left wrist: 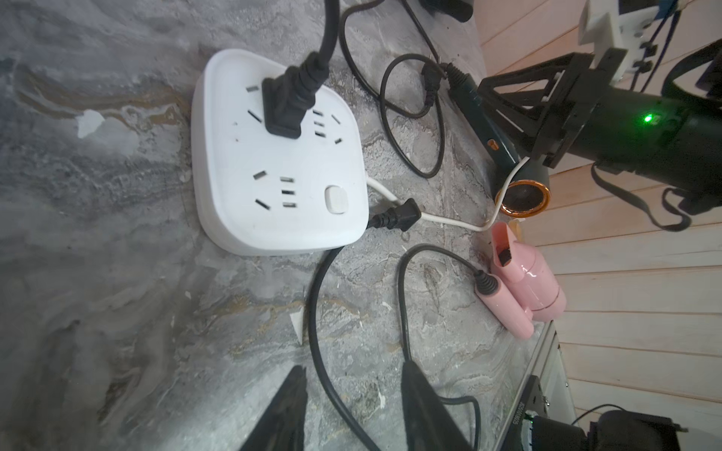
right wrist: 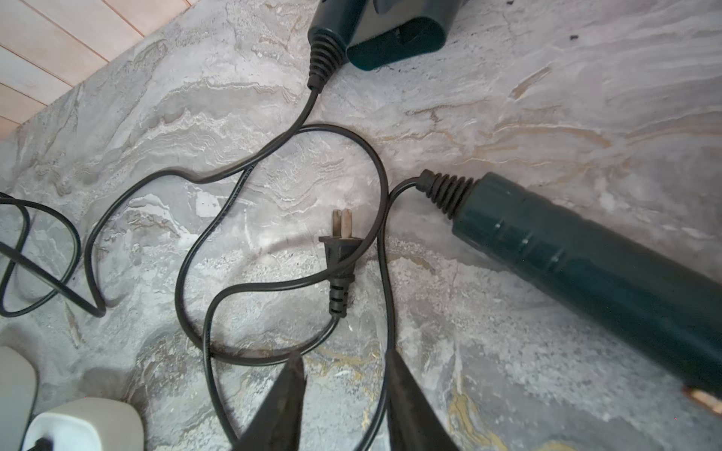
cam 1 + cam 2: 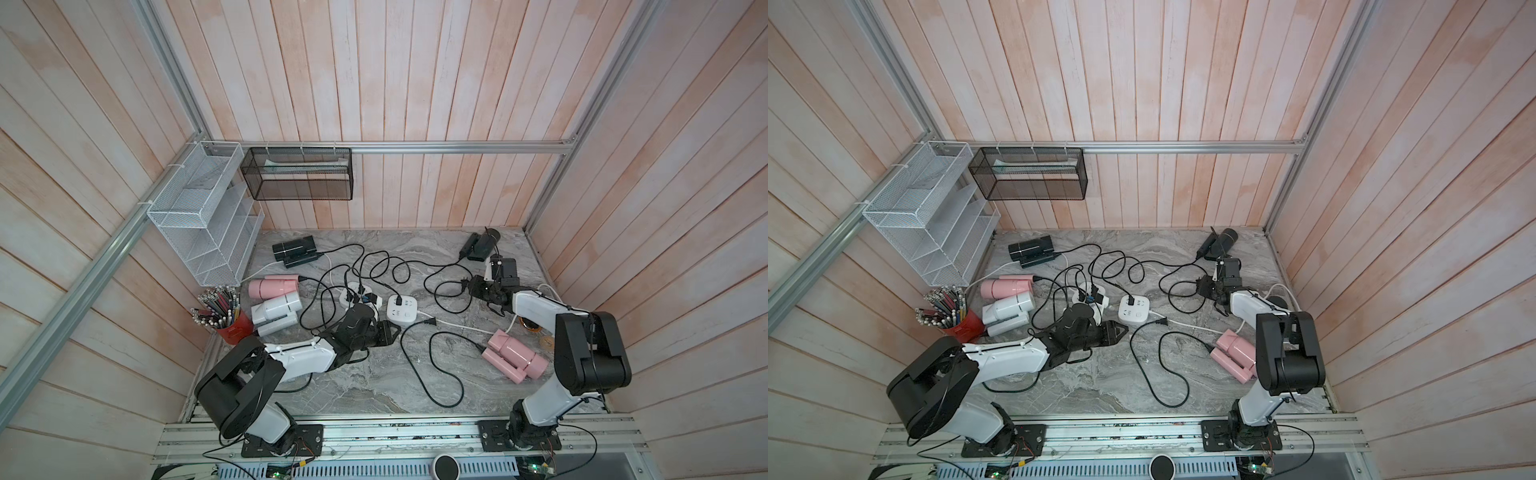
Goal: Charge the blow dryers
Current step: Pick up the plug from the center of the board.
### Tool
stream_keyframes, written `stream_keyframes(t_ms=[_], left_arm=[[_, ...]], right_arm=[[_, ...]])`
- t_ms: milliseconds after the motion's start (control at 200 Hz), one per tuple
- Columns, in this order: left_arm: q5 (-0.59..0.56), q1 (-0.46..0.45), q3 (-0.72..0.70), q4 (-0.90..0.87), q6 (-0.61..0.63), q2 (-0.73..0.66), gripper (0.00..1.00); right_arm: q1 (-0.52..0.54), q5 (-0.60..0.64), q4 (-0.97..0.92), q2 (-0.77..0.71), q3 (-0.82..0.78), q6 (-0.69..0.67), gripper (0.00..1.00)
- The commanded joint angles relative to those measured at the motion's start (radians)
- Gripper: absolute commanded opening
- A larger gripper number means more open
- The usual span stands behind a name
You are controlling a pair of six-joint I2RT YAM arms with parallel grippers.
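Left gripper (image 1: 353, 367): jaws apart, black cord (image 1: 324, 351) running loose between them.
Right gripper (image 2: 344, 355): jaws apart, nothing clamped; loose plug (image 2: 339, 250) just ahead.
Dark blow dryer (image 2: 586, 250): lying beside that plug on the marble table (image 2: 508, 97).
Cord print (image 2: 234, 191): unreadable.

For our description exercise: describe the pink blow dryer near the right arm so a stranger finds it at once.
On the grey marble table, go to the right edge by the right arm. The pink blow dryer lies there, handle folded beside its barrel. The other pink dryer lies far off, beside a white dryer and a red pencil cup.
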Motion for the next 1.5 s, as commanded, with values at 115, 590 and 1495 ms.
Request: stream_keyframes(t_ms=[115,590,1495], left_arm=[[0.01,-0.003,0.007,0.067,-0.02,0.054,0.43],[-0.043,0.026,0.038,0.064,0.008,0.111,0.43],[-0.022,0.058,0.066,0.033,0.086,0.095,0.43]], right_arm=[[-0.004,0.023,0.013,0.052,0.066,0.005,0.3],[-0.004,0.062,-0.056,0.188,0.228,-0.051,0.3],[-0.005,-0.006,-0.084,0.332,0.306,-0.113,0.32]])
